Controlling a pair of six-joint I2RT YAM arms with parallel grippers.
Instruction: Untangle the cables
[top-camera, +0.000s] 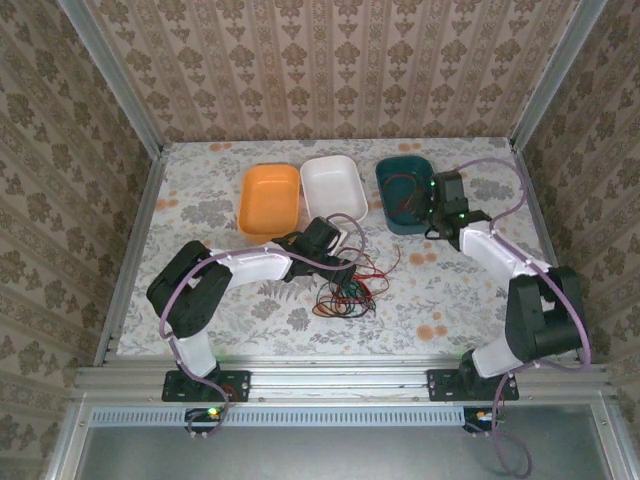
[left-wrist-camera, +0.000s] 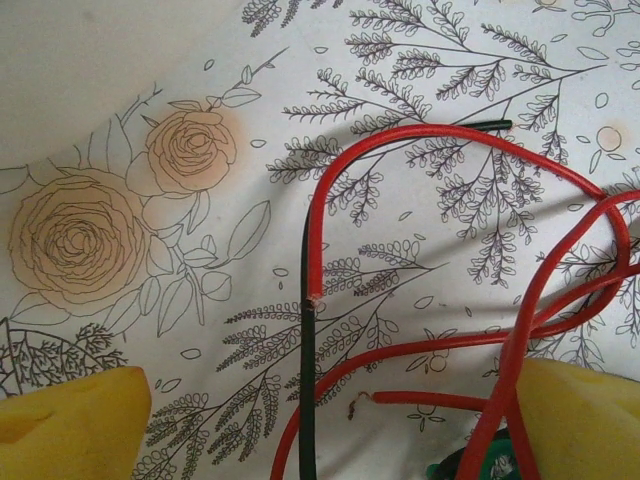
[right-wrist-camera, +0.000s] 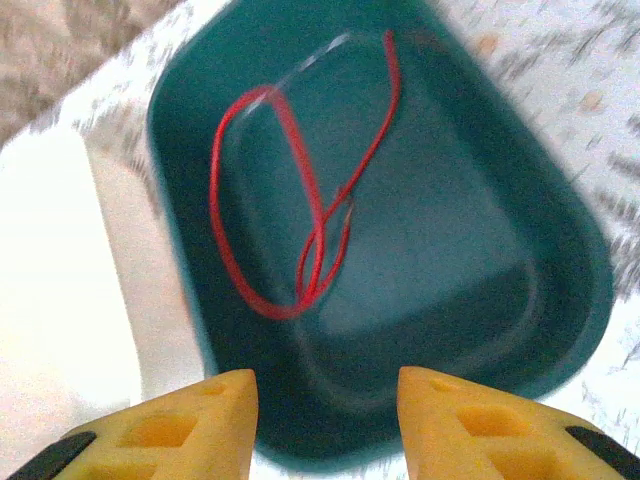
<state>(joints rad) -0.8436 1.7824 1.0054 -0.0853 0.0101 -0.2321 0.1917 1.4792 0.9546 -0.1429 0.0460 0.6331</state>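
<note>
The cables (top-camera: 348, 290) lie mostly in one knotted heap on the flowered desk (top-camera: 230, 300), near the middle and towards the near edge, with red, black and green strands looping over each other. One red cable (right-wrist-camera: 300, 200) is already on its own, lying as a loose folded loop in the teal tub (right-wrist-camera: 480, 300) at the far right. So I judge the job only just begun: one strand sorted, the bulk of the heap not yet pulled apart. My left hand (left-wrist-camera: 330, 395) is low over the far-left edge of the heap, its fingers spread wide and gripping nothing; between them a red strand (left-wrist-camera: 420, 135) arches over the desk and a black strand (left-wrist-camera: 307, 400) runs straight back towards me. My right hand (right-wrist-camera: 325, 385) hangs above the near rim of the teal tub, fingers apart and empty, the freed red loop just beyond them. The white tub (top-camera: 335, 185) and the orange tub (top-camera: 270, 198) sit left of the teal one along the far side, and I can make out no cable in either.
</note>
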